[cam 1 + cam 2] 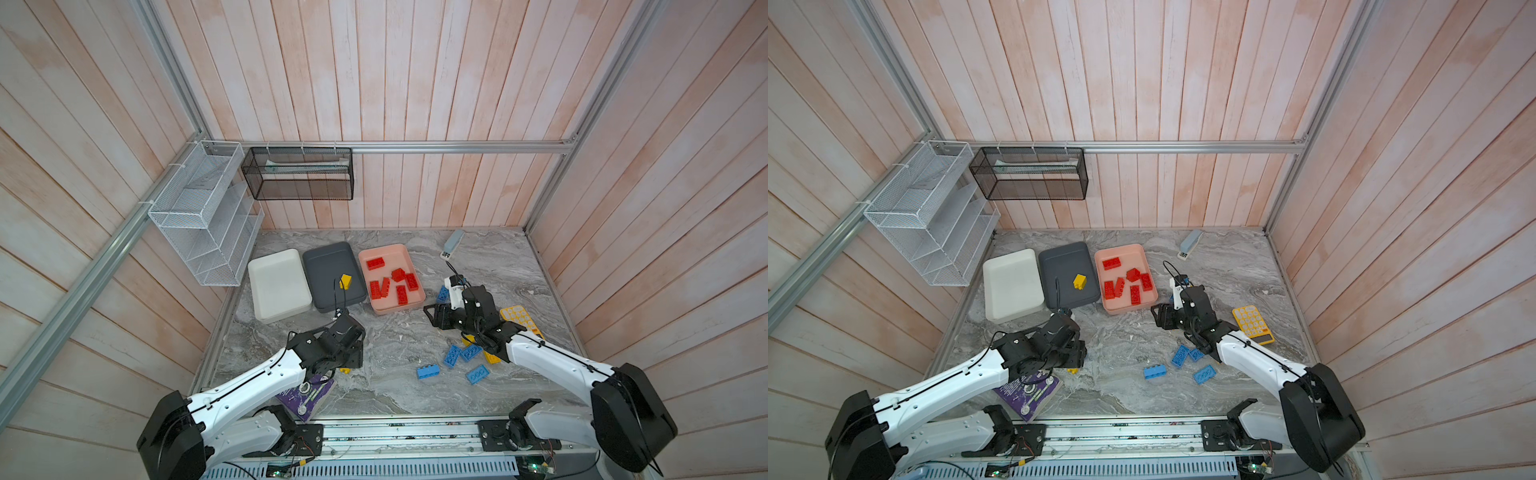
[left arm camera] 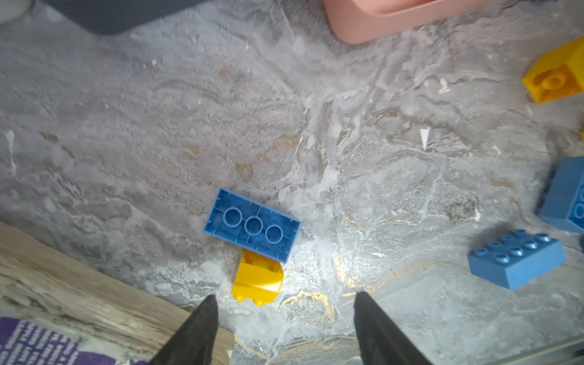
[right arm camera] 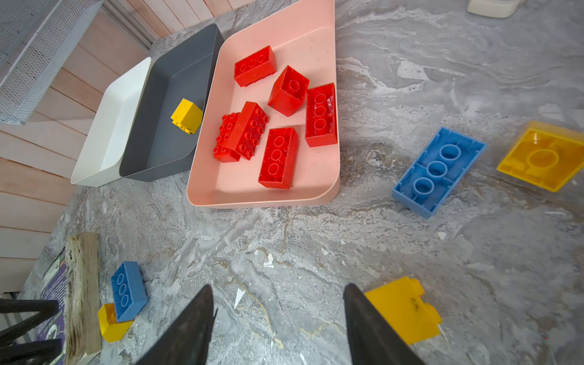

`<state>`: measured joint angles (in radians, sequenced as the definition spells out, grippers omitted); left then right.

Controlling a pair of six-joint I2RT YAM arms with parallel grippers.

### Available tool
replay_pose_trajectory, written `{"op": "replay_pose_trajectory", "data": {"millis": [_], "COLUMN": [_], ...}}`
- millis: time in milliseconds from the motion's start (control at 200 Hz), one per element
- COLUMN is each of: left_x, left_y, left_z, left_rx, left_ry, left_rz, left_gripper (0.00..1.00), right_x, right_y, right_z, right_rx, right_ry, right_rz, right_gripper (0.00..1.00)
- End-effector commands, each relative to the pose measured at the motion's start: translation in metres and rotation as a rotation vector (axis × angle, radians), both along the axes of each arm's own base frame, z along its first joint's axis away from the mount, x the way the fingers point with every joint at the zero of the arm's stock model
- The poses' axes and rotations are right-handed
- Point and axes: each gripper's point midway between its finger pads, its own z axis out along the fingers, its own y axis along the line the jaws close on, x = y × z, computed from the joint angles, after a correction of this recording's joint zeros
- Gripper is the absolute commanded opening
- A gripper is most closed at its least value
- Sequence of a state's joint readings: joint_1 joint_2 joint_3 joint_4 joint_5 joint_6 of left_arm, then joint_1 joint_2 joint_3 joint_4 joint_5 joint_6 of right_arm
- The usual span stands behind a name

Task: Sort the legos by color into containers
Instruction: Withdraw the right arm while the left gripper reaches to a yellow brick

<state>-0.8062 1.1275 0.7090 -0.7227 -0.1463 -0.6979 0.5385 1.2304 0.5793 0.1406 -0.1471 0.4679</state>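
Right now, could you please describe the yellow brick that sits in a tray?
On the marble table, find the dark grey tray between the white tray and pink tray. The yellow brick lies alone inside it; the pink tray holds only red bricks.

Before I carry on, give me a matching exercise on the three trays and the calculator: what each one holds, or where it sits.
Things:
1 white tray
2 dark grey tray
3 salmon pink tray
4 yellow calculator

States:
a red bricks inside
b on the table, outside the trays
c empty
d one yellow brick inside

Pairs: 1-c, 2-d, 3-a, 4-b
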Motion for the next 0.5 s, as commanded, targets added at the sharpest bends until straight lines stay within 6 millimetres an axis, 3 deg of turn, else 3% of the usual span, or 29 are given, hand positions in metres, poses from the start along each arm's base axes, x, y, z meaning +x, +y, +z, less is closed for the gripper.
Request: {"op": "replay_pose_trajectory", "data": {"millis": [0, 495], "left_x": [-0.006, -0.003], "left_y": [-0.002, -0.022], "left_z": [-0.017, -0.055], "left_rx": [-0.01, 0.049], "left_ry": [0.053, 0.121], "left_rz": [0.027, -0.039], "left_gripper": [0.72, 0.72], "right_x": [0.004, 0.001], "right_y": [-0.007, -0.006], "right_z": [0.007, -0.004], "right_rx": [0.023, 0.036], "right_ry": [-0.06, -0.05], "right_rz": [-0.036, -0.026], "right_gripper": [0.66, 0.66]}}
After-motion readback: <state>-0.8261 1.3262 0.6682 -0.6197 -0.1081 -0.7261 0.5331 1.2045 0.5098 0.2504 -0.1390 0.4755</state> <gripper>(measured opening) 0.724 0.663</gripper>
